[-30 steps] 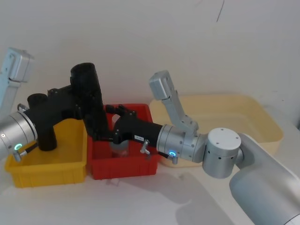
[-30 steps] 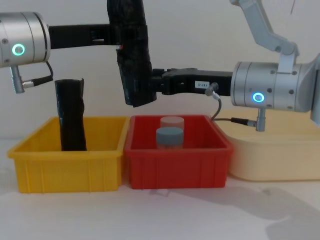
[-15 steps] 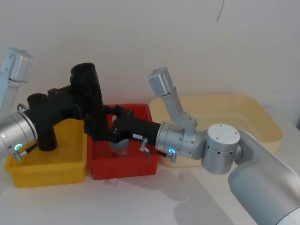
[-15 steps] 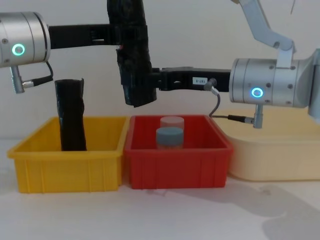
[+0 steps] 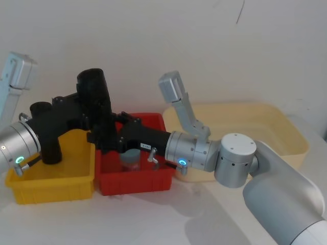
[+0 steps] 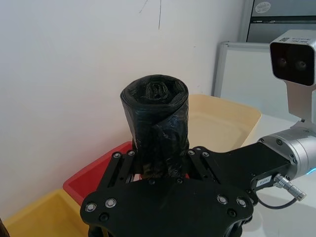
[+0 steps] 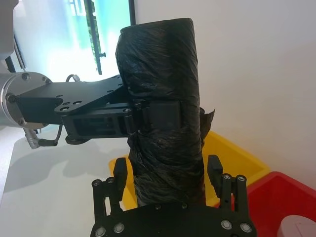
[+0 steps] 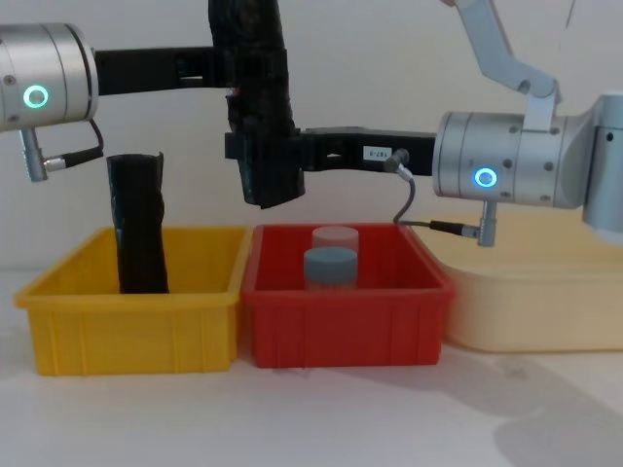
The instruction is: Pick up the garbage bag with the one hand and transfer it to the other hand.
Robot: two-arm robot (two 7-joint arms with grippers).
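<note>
The left tool (image 8: 234, 73), on the green-lit arm that is reaching in from the left, is clamping its fingers firmly on the upper half of the garbage bag (image 8: 265, 126). It is holding the thick black roll nearly upright in the air. The right tool (image 7: 168, 170), on the blue-lit arm that is reaching in from the right, is sitting lower on the same roll. Its fingers are spread, one on each side of the plastic, and are not closed on it.

The bag's lower end is hanging above the left edge of a red bin (image 8: 341, 316), which is holding a grey-lidded jar (image 8: 331, 265). Just to the left, a yellow bin (image 8: 127, 336) is holding a slimmer black roll (image 8: 136, 233) that is standing on end. To the right of the red bin, a beige tub (image 8: 535, 316) is resting on the table (image 8: 292, 418).
</note>
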